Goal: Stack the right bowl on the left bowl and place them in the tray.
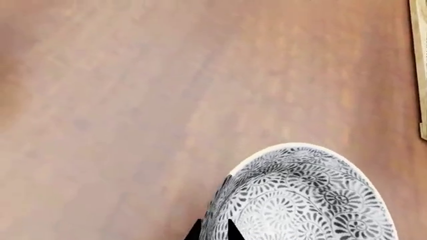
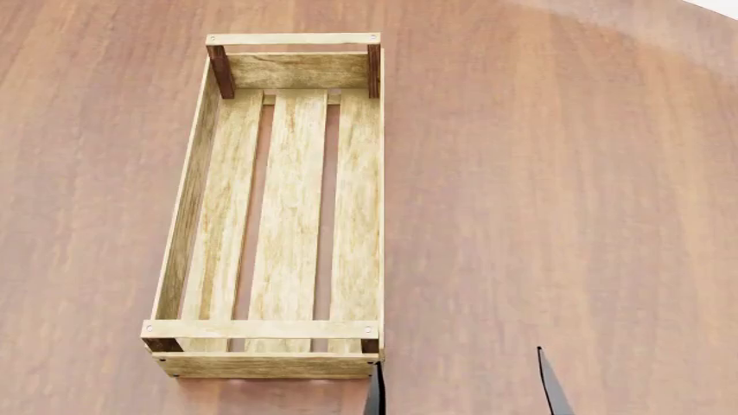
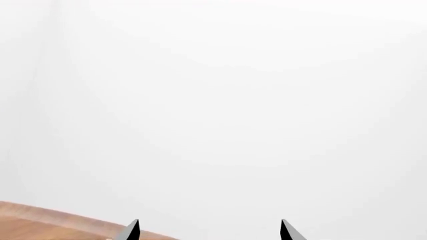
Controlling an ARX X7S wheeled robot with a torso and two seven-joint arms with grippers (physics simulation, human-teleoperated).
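A white bowl [image 1: 307, 200] with a grey floral pattern shows only in the left wrist view. My left gripper [image 1: 213, 233] is shut on its rim, one dark finger outside the wall and one inside. I cannot tell whether a second bowl sits under it. A strip of the tray [image 1: 420, 70] lies beyond the bowl. In the head view the tray [image 2: 185, 216] is a long light-wood crate with nothing in it, and no bowl shows. My right gripper [image 2: 461, 389] is open by the tray's near right corner. Its tips [image 3: 208, 231] are wide apart and hold nothing.
Brown wooden tabletop [image 2: 554, 190] stretches to the right of the tray. The right wrist view looks past the table's edge [image 3: 53, 215] into plain white.
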